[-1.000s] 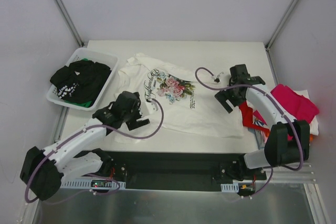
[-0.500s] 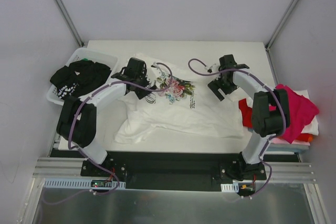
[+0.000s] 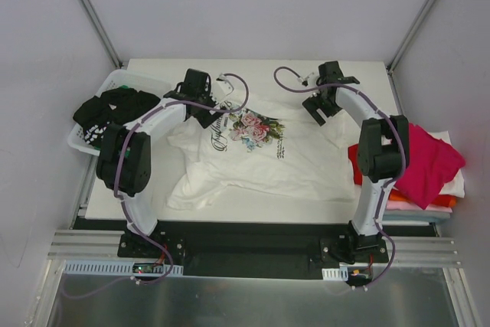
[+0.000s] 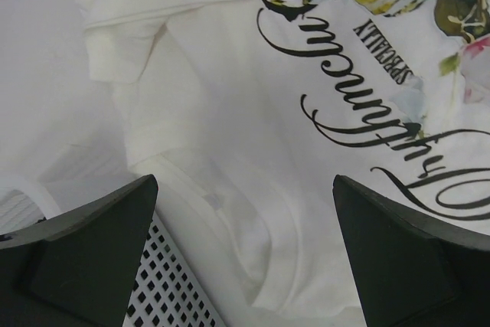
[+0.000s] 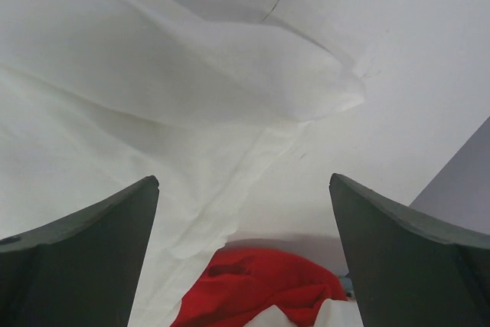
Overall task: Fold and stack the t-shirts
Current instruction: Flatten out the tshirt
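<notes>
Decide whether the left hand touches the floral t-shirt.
No. Left wrist view: left hand hangs over the floral t-shirt, clear of it.

White t-shirt (image 3: 260, 158) soft matt cloth; basket (image 3: 88, 145) perforated white plastic.

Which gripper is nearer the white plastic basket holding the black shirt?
Left. The left gripper hovers just right of the basket, over the floral t-shirt; the right gripper is across that shirt.

A spread t-shirt (image 3: 260, 160) lies in the middle of the table (image 3: 360, 70). To its left, in the table's far left corner, sits a basket (image 3: 142, 78) with another t-shirt (image 3: 115, 111) in it. A stack of t-shirts (image 3: 432, 162) lies at the right edge.
</notes>
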